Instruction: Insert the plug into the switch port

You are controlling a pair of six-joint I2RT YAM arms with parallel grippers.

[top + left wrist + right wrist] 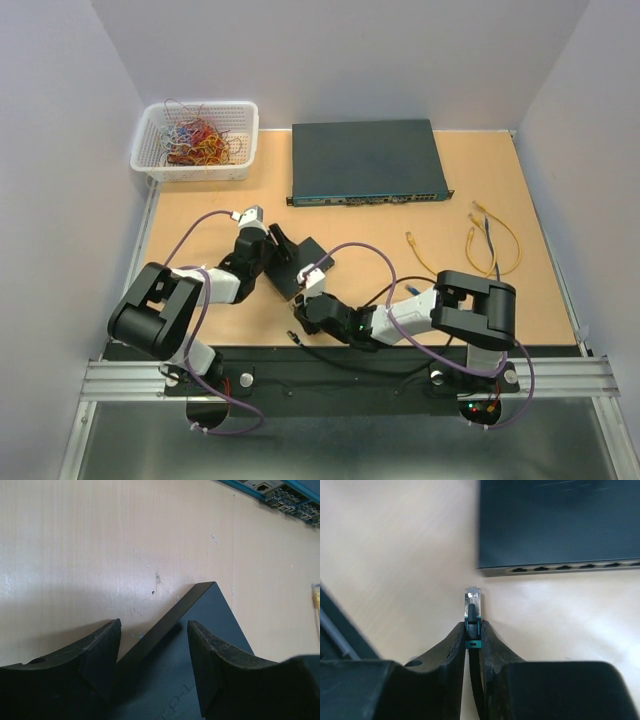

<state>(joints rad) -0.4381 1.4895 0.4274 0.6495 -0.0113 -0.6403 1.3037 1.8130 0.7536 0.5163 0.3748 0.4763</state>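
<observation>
White walls (pixel 60 150) close round a tan counter (pixel 200 210). At its far left sits a basket (pixel 195 140) of tangled coloured wires, out of the way of the work.

Nearer and toward the middle, the left tool (pixel 155 630) stands open, its fingers astride the raised corner of a flat dark box (pixel 200 630). The box's edge runs between them, and no pinch shows. It looks poised to steady or shift that box. The box is the switch to plug into, its row of ports facing the right tool.

Just right of it and nearer, the right tool (pixel 473 627) is closed on the plug (pixel 473 600). It pinches the teal boot, so the clear tip juts free ahead of the fingers — a sensible hold, since the tip must enter a port unobstructed. The plug points toward the far side and rides low over bare counter.

Farther off, a larger switch, not the one to plug into, lies against the far wall with its row of ports (pixel 570 568) facing the arms — well apart from the plug and off to its right. By my reading, the approach to the box's ports is nearly done.

At the right, spare cables (pixel 490 235) lie loose.
</observation>
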